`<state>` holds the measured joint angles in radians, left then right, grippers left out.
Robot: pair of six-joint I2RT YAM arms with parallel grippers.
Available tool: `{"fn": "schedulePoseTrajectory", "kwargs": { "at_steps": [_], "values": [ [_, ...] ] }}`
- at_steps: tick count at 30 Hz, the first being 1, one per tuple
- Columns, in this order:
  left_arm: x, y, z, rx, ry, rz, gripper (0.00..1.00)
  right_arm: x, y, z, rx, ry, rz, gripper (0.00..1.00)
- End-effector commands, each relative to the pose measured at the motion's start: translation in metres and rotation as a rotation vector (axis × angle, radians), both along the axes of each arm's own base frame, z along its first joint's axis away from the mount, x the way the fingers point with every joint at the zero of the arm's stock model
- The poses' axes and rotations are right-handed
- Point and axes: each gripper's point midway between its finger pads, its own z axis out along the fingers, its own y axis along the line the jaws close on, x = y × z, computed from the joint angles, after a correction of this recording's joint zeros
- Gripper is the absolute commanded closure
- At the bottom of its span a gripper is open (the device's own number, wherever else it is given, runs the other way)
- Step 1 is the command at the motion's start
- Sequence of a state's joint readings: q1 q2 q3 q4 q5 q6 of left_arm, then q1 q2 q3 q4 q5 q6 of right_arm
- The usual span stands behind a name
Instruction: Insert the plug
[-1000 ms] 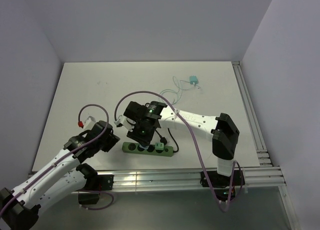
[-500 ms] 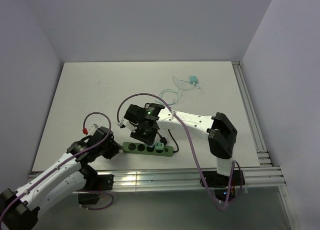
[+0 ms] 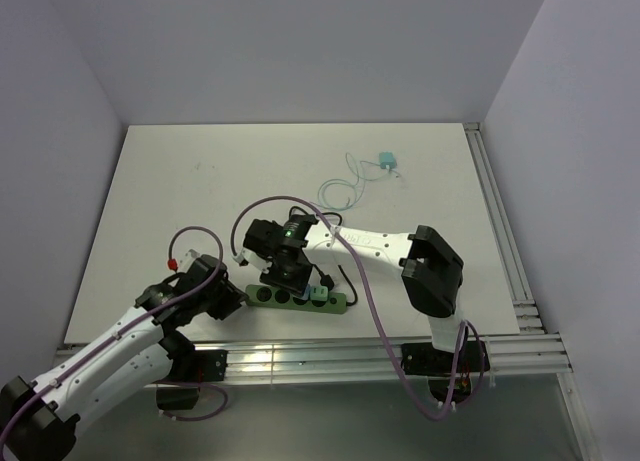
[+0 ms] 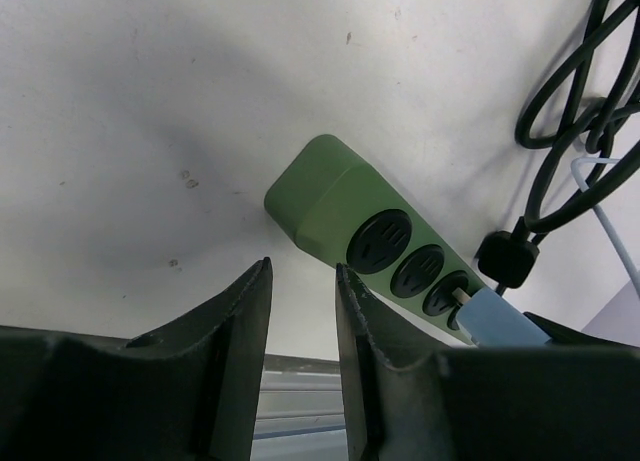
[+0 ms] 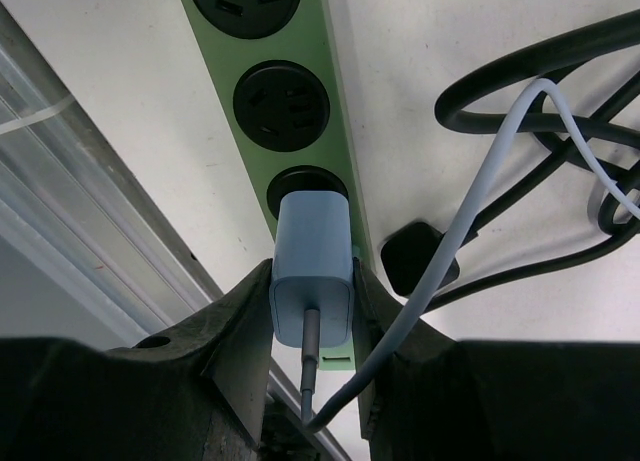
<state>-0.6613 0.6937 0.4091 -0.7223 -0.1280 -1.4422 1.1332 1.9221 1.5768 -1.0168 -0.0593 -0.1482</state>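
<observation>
Here's the plug (image 5: 312, 246), a small pale-blue charger block. It is pinched in the right gripper (image 5: 312, 296), jaws closed flat on its two sides, right over the third socket (image 5: 305, 181) of the green power strip (image 5: 268, 49). We judge it light, rigid and smooth-sided, so it could tilt or slip under a push. Those flat flanks look like the proper hold. Its white cable (image 5: 452, 249) trails off and may tug.

In the left wrist view a sliver of prong (image 4: 460, 296) shows between block and socket, so we'd call it not fully seated. The strip looks light too and could skid on the bench (image 4: 150, 101). The left gripper (image 4: 300, 311) hovers just off the strip's end, jaws a narrow gap apart, holding nothing.

In the right wrist view the block hides the prongs, and from above the right gripper covers the plug only in part.
</observation>
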Motion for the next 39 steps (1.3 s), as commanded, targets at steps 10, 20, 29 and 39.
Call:
{"fn": "schedulePoseTrajectory", "kwargs": {
  "at_steps": [10, 20, 29, 39],
  "values": [
    [0.002, -0.004, -0.003, -0.019, 0.002, 0.007, 0.62, 0.010, -0.006, -0.005, -0.055, -0.075, 0.056, 1.00],
    [0.003, -0.003, -0.003, -0.016, -0.003, 0.006, 0.62, -0.003, -0.004, -0.014, -0.058, -0.058, 0.107, 1.00],
    [0.004, -0.006, -0.006, -0.018, 0.004, 0.000, 0.62, -0.004, 0.005, 0.006, 0.000, -0.083, 0.108, 1.00],
    [0.002, -0.006, -0.007, -0.026, 0.007, 0.004, 0.62, -0.007, -0.001, -0.020, -0.053, -0.053, 0.120, 1.00]
  ]
}}
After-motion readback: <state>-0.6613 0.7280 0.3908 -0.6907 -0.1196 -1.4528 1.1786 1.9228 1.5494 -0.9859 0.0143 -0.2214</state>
